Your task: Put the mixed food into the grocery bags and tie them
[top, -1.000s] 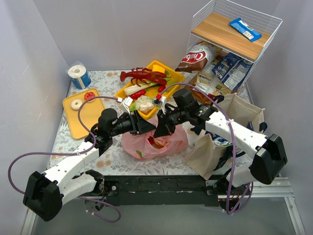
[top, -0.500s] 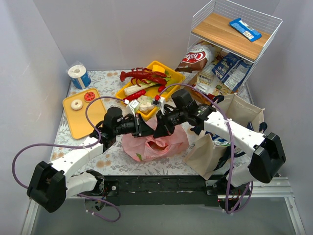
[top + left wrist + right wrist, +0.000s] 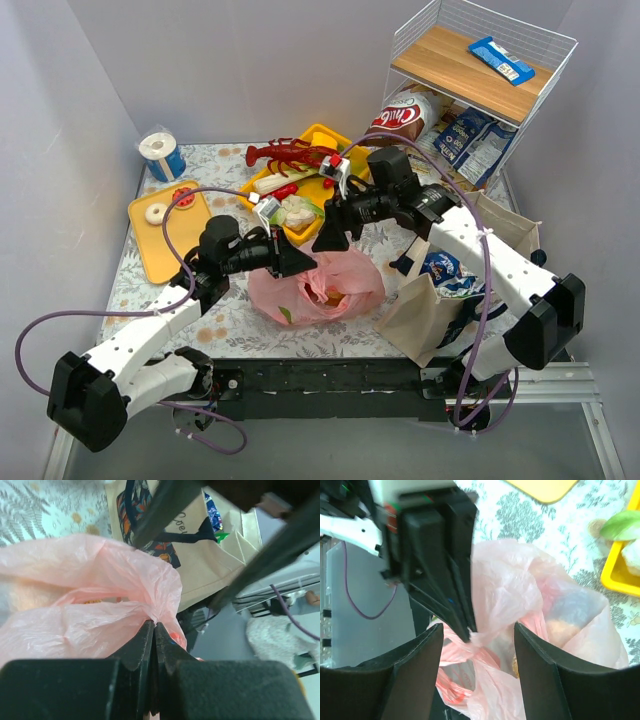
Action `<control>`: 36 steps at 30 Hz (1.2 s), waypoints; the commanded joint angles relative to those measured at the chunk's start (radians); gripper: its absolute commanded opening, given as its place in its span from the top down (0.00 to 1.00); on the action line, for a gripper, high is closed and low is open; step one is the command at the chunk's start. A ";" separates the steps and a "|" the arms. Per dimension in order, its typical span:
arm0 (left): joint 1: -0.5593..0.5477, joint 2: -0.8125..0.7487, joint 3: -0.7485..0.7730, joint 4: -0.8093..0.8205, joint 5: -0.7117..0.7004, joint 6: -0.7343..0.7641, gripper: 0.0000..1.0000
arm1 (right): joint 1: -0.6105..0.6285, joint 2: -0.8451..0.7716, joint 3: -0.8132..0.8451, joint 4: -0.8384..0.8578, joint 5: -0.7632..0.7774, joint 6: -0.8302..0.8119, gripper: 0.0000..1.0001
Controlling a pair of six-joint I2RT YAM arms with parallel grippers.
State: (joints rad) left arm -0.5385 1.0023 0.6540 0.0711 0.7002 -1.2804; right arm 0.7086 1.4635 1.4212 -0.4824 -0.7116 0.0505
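The pink grocery bag [image 3: 318,288] lies slumped near the table's front edge, with orange food [image 3: 331,297] showing at its mouth. My left gripper [image 3: 300,262] is shut on a pinch of the bag's thin plastic [image 3: 154,625]. The bag [image 3: 90,580] bunches out from that pinch. My right gripper [image 3: 328,240] hangs just above the bag with its jaws open [image 3: 477,635] and nothing between them. It straddles the pinched plastic and the left gripper's fingertips [image 3: 465,630]. Pale orange food [image 3: 560,630] shows through the bag [image 3: 510,580]. The beige canvas tote [image 3: 500,225] stands upright on the right with packets inside.
A yellow tray [image 3: 355,150] behind the bag holds a red lobster [image 3: 290,155] and toy vegetables. A second yellow tray [image 3: 165,250] lies at the left. A paper roll [image 3: 160,153] stands at back left. A wire shelf [image 3: 470,140] with snack packets stands at back right.
My left gripper has shut on the pink bag's plastic. My right gripper has opened, let go of the bag and lifted away toward the back.
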 commanded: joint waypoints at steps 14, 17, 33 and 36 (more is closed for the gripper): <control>-0.002 -0.027 0.090 -0.065 -0.054 0.170 1.00 | 0.069 0.015 -0.165 0.090 -0.147 0.015 0.31; -0.002 -0.030 0.093 -0.065 -0.062 0.171 1.00 | 0.091 0.031 -0.166 0.084 -0.098 0.015 0.32; -0.002 -0.050 0.099 -0.119 -0.105 0.187 1.00 | 0.141 0.104 -0.105 -0.021 0.324 0.028 0.94; -0.002 -0.050 0.096 -0.137 -0.105 0.188 1.00 | 0.141 0.090 -0.111 0.004 0.398 0.048 0.99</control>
State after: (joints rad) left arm -0.5362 0.9852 0.7025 -0.0570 0.5697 -1.1027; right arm 0.8589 1.5616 1.2850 -0.4725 -0.5220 0.0837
